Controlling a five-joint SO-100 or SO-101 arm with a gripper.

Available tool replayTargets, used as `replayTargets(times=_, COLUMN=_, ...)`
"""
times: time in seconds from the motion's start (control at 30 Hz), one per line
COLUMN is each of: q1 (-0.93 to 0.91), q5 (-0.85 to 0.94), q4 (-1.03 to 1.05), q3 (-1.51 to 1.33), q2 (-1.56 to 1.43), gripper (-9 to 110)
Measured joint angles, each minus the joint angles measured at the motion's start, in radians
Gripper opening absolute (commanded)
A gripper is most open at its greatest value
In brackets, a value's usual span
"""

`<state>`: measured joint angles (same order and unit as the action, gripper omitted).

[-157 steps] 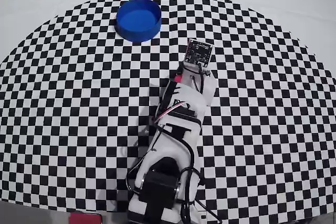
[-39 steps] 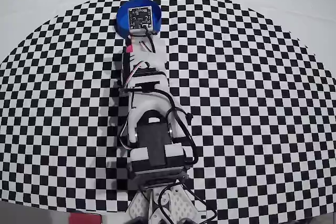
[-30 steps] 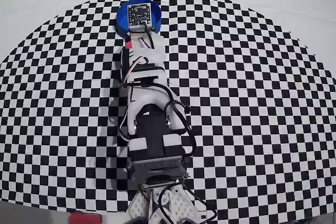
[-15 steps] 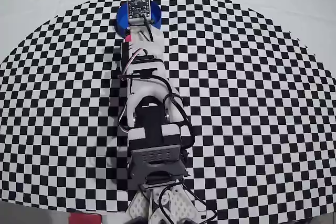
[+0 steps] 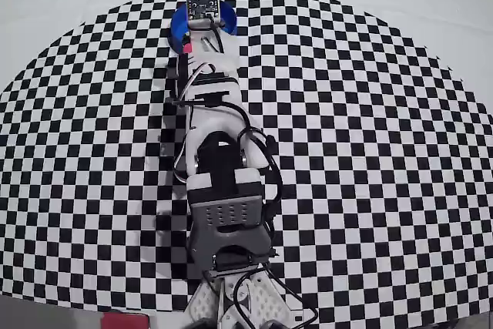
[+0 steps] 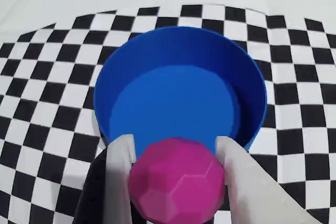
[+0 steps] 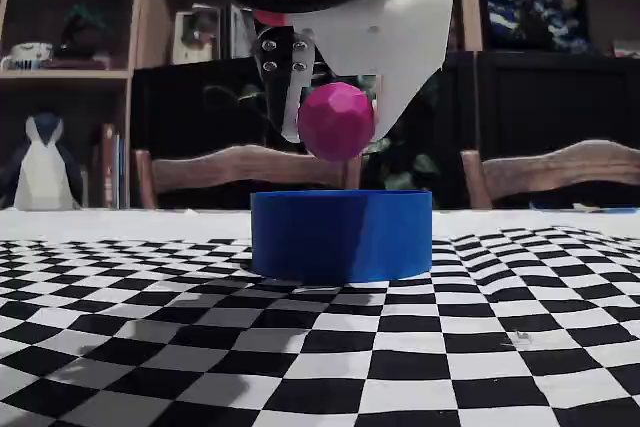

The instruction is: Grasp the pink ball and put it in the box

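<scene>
The pink ball (image 6: 176, 179) is a faceted magenta sphere held between my gripper's two white fingers (image 6: 118, 174); my gripper (image 6: 174, 148) is shut on it. In the fixed view the pink ball (image 7: 336, 121) hangs just above the box (image 7: 342, 233), a round blue open tub. The wrist view shows the box (image 6: 181, 61) just beyond the ball, its inside empty. From overhead the arm stretches up the cloth and its wrist board covers most of the box (image 5: 180, 26); the ball is hidden there.
A black-and-white checkered cloth (image 5: 370, 152) covers the table. In the fixed view, wooden chair backs (image 7: 235, 165) and dark shelving (image 7: 70, 57) stand behind the table. The arm's base (image 5: 231, 267) sits at the near edge in the overhead view.
Over the last seconds the arm swung left from mid-cloth and stretched out toward the box; in the last second the wrist moved further up over the box.
</scene>
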<state>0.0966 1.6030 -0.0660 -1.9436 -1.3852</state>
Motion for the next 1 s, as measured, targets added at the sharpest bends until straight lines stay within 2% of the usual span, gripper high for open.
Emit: replayTargets(times=1.0, q1=-0.025, q5=0.000, q4=0.058, q3=0.281, q2=0.213, gripper=0)
